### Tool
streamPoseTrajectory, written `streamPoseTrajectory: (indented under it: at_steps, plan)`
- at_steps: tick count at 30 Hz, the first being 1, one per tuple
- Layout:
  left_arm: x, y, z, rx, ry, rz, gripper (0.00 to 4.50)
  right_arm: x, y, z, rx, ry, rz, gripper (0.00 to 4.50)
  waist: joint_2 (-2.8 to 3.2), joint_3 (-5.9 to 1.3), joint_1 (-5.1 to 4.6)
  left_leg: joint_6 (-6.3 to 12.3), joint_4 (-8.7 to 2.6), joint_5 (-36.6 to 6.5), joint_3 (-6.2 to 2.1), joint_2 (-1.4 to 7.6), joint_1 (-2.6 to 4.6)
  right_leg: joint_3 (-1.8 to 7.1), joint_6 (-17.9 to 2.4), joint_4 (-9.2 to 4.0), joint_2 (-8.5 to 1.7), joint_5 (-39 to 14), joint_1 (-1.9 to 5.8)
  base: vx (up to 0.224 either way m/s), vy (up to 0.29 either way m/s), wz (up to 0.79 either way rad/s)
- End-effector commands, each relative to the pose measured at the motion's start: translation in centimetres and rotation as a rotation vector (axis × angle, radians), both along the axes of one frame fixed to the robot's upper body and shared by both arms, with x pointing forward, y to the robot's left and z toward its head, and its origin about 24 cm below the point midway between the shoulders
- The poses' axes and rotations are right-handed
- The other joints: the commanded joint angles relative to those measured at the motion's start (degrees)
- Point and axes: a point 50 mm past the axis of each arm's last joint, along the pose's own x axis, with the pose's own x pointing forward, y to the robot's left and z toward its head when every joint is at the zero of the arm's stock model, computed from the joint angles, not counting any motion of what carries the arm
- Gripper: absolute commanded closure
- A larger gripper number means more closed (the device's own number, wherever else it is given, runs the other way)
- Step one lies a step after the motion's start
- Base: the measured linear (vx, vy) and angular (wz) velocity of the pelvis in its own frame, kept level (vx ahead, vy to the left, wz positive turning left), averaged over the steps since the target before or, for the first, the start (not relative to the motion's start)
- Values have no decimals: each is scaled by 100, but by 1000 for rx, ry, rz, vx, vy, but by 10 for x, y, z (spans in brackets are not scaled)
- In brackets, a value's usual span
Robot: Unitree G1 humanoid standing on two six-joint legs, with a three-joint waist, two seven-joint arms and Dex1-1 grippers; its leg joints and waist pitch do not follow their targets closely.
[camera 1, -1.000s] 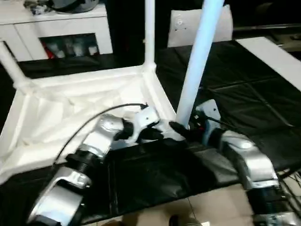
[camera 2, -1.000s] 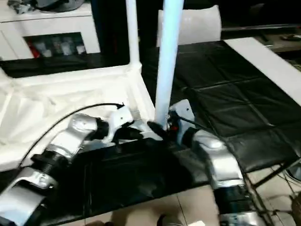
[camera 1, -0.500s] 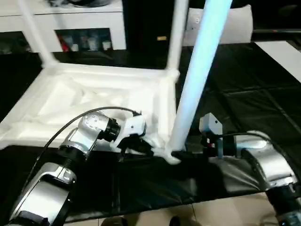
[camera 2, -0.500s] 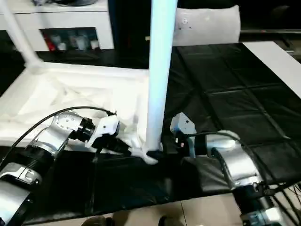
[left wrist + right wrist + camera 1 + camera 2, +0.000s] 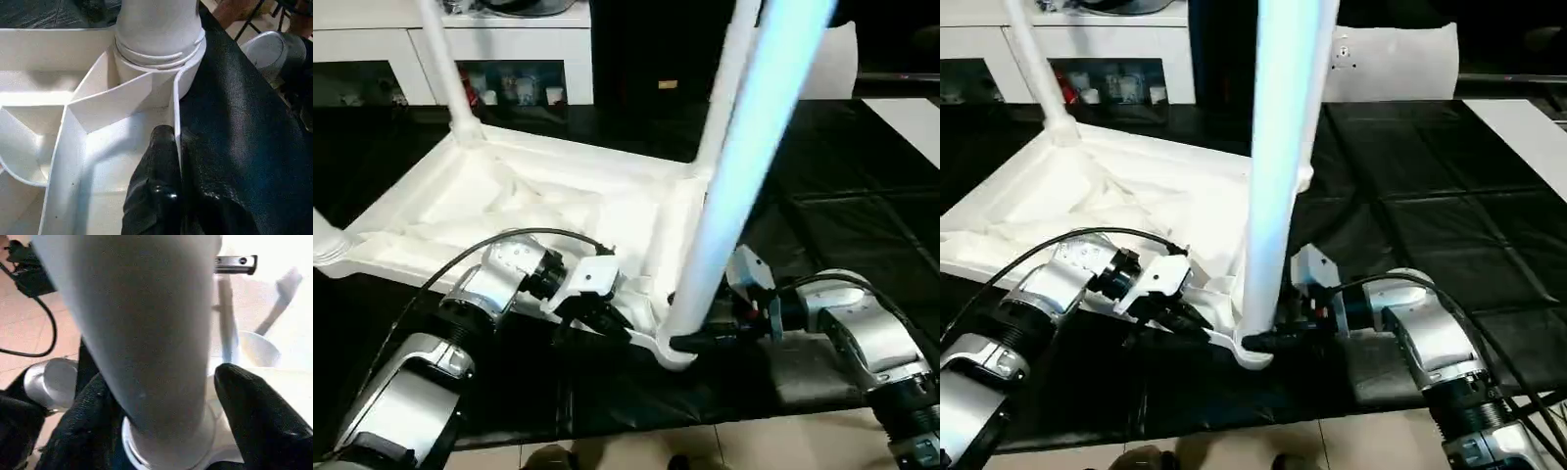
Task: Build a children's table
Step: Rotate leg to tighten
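Tabletop (image 5: 538, 211) upside down on black mat (image 5: 822, 225). Left gripper (image 5: 164, 161) pinched on rim, steadying it. Right gripper (image 5: 161, 396) spread around near-corner leg (image 5: 1278, 166) base, grip unclear, presumably seating it in its socket.

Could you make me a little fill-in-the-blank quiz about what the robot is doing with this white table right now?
1. The tabletop lies with its ribbed underside facing ____.
2. The right gripper has one black finger on each side of the near leg, just above the corner ____ that it stands in.
3. The left gripper is pinched on the tabletop's ____.
4. The cloth under the tabletop is ____ in colour.

Missing words: up; socket; rim; black
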Motion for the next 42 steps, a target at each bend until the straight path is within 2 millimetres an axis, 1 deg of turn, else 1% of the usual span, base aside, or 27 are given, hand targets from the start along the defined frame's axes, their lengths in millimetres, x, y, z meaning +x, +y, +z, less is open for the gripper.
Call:
streamPoseTrajectory:
  at_steps: [1,9,11,14,15,17,18,19,20,21,23,26,27,28,29,30,31,32,33,34,35,36,37,38,39,40,42]
  plan:
    - [-1,-10,5,17,-18,-93,450,2,1,7,2,-13,29,169,-87,-438,-24,371,-418,-956,-98,310,105,317,-1203,-318,-388,-1687,296,0,0,0]
    - [-1,-9,5,28,-22,-105,450,0,4,6,11,11,64,240,-90,-441,-18,365,-415,-908,-97,312,103,318,-1240,-298,-386,-1571,301,0,0,0]
    - [-1,-9,5,23,-20,-98,450,-1,5,6,14,14,63,243,-92,-439,-17,364,-413,-908,-95,310,102,317,-1233,-303,-384,-1590,298,0,0,0]
    - [6,-10,5,-6,-20,19,450,-4,9,2,40,39,1,248,-85,-424,-20,345,-420,-929,-97,308,102,318,-1193,-322,-380,-1697,300,0,0,0]
    - [9,-11,5,-13,-29,67,450,-4,12,0,41,58,-51,250,-83,-390,-22,286,-441,-1105,-100,305,122,317,-1097,-373,-376,-2005,280,0,0,0]
    - [11,-13,4,-24,-35,120,450,-4,15,-3,45,52,-91,250,-84,-374,-53,165,-463,-1329,-126,298,120,308,-961,-413,-394,-2458,283,0,0,0]
    - [14,-17,4,-57,-35,191,450,-2,22,-6,54,44,-158,250,-83,-368,-62,117,-466,-1396,-130,300,145,308,-930,-434,-398,-2576,268,0,0,0]
    - [15,-20,4,-78,-33,234,450,-1,25,-8,57,41,-201,250,-86,-345,-93,46,-464,-1573,-135,286,170,306,-859,-484,-406,-2877,237,0,0,0]
    - [17,-23,4,-101,-32,283,450,1,29,-11,57,43,-256,250,-91,-334,-113,29,-469,-1641,-150,269,171,285,-796,-511,-407,-3083,241,0,0,0]
    - [18,-26,4,-118,-31,323,450,4,33,-13,55,52,-311,251,-85,-324,-144,-4,-481,-1714,-175,257,152,262,-643,-548,-409,-3388,260,0,0,0]
    - [20,-31,4,-132,-35,367,450,7,39,-16,62,58,-376,251,-88,-305,-237,-64,-490,-1863,-204,250,150,232,-521,-580,-399,-3594,244,0,0,0]
    - [29,-56,9,-216,-42,585,450,18,63,-22,79,94,-634,252,-79,-264,-405,-134,-470,-2220,-241,222,181,165,-334,-674,-387,-4058,194,0,0,0]
    - [30,-58,10,-222,-44,599,450,19,64,-23,78,98,-653,252,-80,-261,-479,-173,-446,-2346,-268,195,197,88,-239,-737,-393,-4273,188,0,0,0]
    - [32,-64,12,-239,-53,644,450,23,70,-24,71,100,-717,252,-84,-258,-529,-166,-444,-2391,-290,176,181,30,-85,-785,-390,-4390,232,0,0,0]
    - [34,-70,12,-249,-65,681,450,26,74,-24,68,94,-760,252,-51,-255,-607,-136,-459,-2535,-323,188,194,-34,-49,-825,-392,-4331,250,0,0,0]
    - [35,-73,13,-254,-72,703,450,28,77,-23,67,89,-783,253,-30,-252,-639,-137,-470,-2640,-339,205,193,-62,-37,-838,-385,-4270,264,0,0,0]
    - [35,-74,13,-255,-73,707,450,29,78,-23,67,88,-788,253,20,-220,-703,-123,-500,-2964,-379,234,239,-152,-29,-900,-379,-4131,282,0,0,0]
    - [35,-79,14,-265,-77,737,450,32,83,-21,74,86,-827,253,57,-214,-740,-129,-516,-3163,-406,253,260,-184,-23,-901,-370,-4029,297,0,0,0]
    - [35,-86,15,-275,-75,748,450,34,90,-17,114,101,-847,253,65,-212,-798,-141,-559,-3425,-434,284,263,-201,-52,-878,-363,-3796,327,0,0,0]
    - [34,-88,15,-277,-74,743,450,35,92,-16,126,99,-845,253,96,-183,-818,-171,-600,-3688,-445,305,293,-234,-70,-873,-363,-3737,334,0,0,0]
    - [34,-88,15,-277,-73,743,450,35,92,-15,127,98,-844,253,94,-169,-854,-198,-644,-3894,-454,323,300,-250,-60,-848,-358,-3648,367,0,0,0]
    - [33,-89,15,-275,-73,729,450,35,93,-14,136,90,-830,219,98,-162,-864,-217,-653,-3948,-453,318,309,-243,-54,-842,-362,-3641,367,0,0,0]
    - [32,-89,16,-265,-76,714,450,35,93,-13,138,82,-829,219,65,-151,-895,-230,-620,-3945,-437,268,346,-245,-20,-896,-393,-3868,319,0,0,0]
    - [31,-89,16,-261,-77,711,450,34,92,-12,139,80,-830,219,54,-164,-902,-221,-575,-3824,-431,226,361,-257,14,-942,-429,-4039,305,0,0,0]
    - [30,-86,14,-239,-74,709,450,34,90,-12,140,79,-836,182,52,-174,-907,-172,-497,-3482,-413,157,361,-285,85,-1026,-495,-4347,292,0,0,0]
    - [30,-86,14,-238,-74,709,450,34,90,-13,140,79,-836,179,45,-174,-910,-125,-474,-3215,-419,142,315,-298,120,-1056,-535,-4457,309,0,0,0]
    - [29,-71,10,-202,-77,659,450,32,76,-13,142,33,-794,169,74,-176,-927,-109,-519,-3246,-454,185,243,-305,125,-1016,-522,-4268,351,0,0,0]
